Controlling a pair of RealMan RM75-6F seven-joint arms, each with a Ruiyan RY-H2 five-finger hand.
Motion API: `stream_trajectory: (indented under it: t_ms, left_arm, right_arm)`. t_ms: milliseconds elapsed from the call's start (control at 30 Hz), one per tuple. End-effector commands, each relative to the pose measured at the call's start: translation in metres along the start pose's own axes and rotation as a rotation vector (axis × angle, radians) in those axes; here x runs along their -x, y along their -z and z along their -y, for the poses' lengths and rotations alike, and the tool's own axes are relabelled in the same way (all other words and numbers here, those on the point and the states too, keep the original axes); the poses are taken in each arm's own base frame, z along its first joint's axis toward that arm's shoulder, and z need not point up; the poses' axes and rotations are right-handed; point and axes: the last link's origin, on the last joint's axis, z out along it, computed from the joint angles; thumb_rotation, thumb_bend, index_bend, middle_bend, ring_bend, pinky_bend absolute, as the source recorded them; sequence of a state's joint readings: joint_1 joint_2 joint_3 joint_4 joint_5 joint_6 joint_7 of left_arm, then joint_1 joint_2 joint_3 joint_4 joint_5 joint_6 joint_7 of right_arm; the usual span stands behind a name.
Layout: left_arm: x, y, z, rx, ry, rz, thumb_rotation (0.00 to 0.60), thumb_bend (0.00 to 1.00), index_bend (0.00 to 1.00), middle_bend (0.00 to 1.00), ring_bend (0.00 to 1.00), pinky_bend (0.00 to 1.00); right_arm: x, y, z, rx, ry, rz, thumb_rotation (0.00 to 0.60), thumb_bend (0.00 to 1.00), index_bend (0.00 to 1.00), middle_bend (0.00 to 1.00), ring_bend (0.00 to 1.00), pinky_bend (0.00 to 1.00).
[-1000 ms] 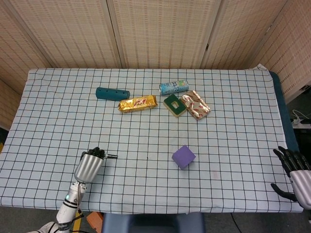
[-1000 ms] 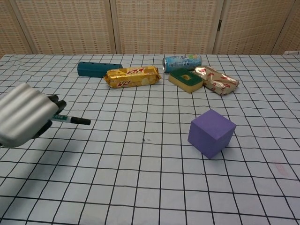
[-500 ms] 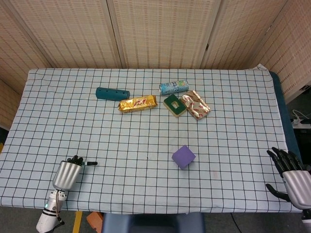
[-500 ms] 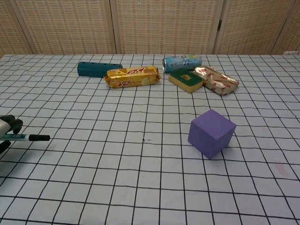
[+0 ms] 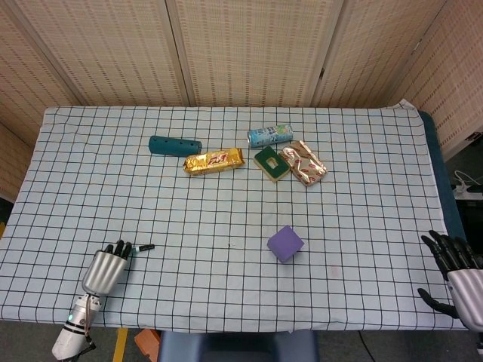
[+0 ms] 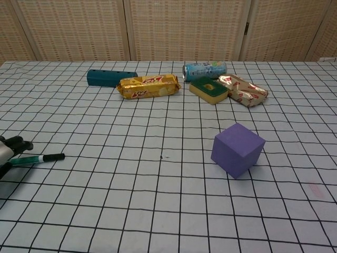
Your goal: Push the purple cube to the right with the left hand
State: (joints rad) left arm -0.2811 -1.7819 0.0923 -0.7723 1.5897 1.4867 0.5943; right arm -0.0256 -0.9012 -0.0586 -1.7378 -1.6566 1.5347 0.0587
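Left hand (image 5: 106,265) is beside a green pen (image 6: 41,158), well apart from the purple cube (image 5: 285,243).

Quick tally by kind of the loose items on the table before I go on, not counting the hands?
Cubes: 1, purple cube
Cans: 1, lying can
Wrapped snack packs: 2, gold and red-patterned
Sponges: 1, green and yellow
Teal bars: 1
Pens: 1, green
Total: 7
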Motion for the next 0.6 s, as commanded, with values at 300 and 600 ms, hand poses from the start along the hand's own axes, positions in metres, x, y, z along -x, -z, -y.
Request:
stream_trajectory:
  t_ms: [300,600]
  left_arm:
    - [-0.058,0.042,0.034,-0.101,0.321,-0.120,0.600,0.41,0.14,0.14,0.14,0.28]
    - [-0.083,0.089,0.081,-0.072,0.804,-0.074,0.600,0.36,0.00,0.00,0.00,0.16]
  right_arm:
    - [0.001,0.002,0.001,0.001,0.011,-0.008,0.600,0.13,0.00,0.00,0.00,0.00]
    - [-0.002,0.006,0.001,-0.015,0.003,-0.029,0.600,0.13,0.00,0.00,0.00,0.00]
